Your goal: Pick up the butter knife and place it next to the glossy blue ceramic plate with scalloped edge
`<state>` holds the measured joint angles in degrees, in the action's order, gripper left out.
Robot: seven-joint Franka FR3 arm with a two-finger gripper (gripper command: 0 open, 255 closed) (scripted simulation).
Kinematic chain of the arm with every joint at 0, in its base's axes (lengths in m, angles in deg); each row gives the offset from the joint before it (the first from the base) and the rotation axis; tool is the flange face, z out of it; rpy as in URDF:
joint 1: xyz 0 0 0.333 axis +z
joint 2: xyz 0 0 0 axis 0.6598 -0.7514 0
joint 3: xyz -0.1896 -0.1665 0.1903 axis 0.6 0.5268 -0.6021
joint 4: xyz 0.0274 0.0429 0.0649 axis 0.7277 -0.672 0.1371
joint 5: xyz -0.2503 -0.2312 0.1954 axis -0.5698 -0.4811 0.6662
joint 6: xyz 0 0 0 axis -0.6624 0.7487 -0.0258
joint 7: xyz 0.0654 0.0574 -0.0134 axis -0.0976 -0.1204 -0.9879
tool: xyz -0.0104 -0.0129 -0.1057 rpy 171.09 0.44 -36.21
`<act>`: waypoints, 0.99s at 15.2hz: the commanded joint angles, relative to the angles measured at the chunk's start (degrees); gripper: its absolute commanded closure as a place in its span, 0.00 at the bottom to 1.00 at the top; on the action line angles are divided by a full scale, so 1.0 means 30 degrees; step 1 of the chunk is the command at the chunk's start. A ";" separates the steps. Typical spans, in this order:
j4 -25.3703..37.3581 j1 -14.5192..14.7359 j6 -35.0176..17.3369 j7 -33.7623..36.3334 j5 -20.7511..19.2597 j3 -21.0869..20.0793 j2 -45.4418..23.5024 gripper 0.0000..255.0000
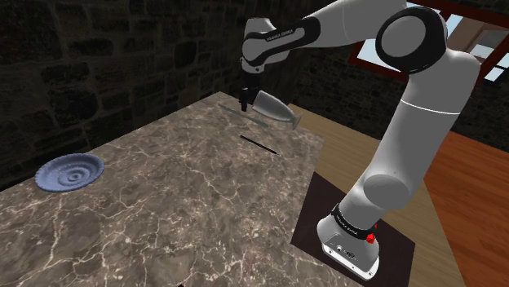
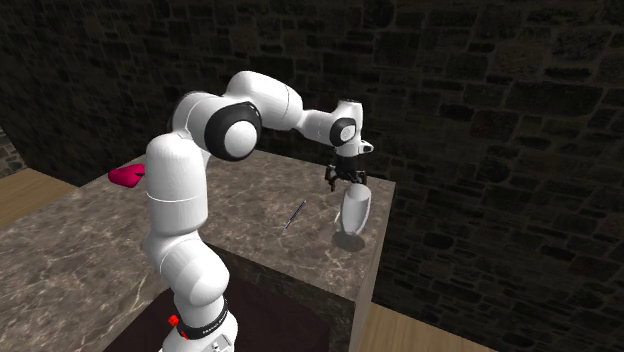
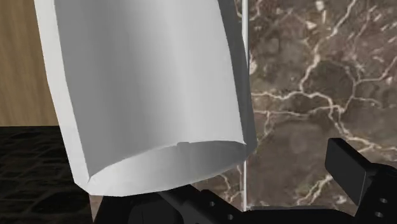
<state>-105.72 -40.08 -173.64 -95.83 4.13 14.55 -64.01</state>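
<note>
The butter knife (image 1: 258, 144) is a long pale grey strip lying flat on the marble table (image 1: 188, 204). The blue scalloped plate (image 1: 70, 172) sits far off at the shoulder view's left. My gripper (image 1: 245, 101) (image 2: 346, 178) hovers open over the knife, right over the rim of a pale stemmed glass (image 1: 273, 106) (image 2: 355, 208). In the wrist view the glass (image 3: 153, 95) looms close, one finger (image 3: 347, 167) stands clear beside it, and the other is hidden behind it.
The glass lies on its side near the table's far corner, where the edge drops to a wooden floor (image 1: 469, 187). A pink-red object (image 2: 125, 176) lies on the table behind the arm in the second exterior view. Dark stone walls surround the table.
</note>
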 commanded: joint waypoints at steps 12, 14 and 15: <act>-0.0752 -0.0145 -0.1083 -0.0081 0.0074 0.0056 -0.0952 0.00; -0.0747 -0.0150 -0.1086 -0.0086 0.0075 0.0057 -0.0958 1.00; -0.0725 -0.0142 -0.1087 -0.0074 0.0077 0.0051 -0.0984 1.00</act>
<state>-107.86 -40.48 -176.96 -96.07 4.35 14.67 -66.84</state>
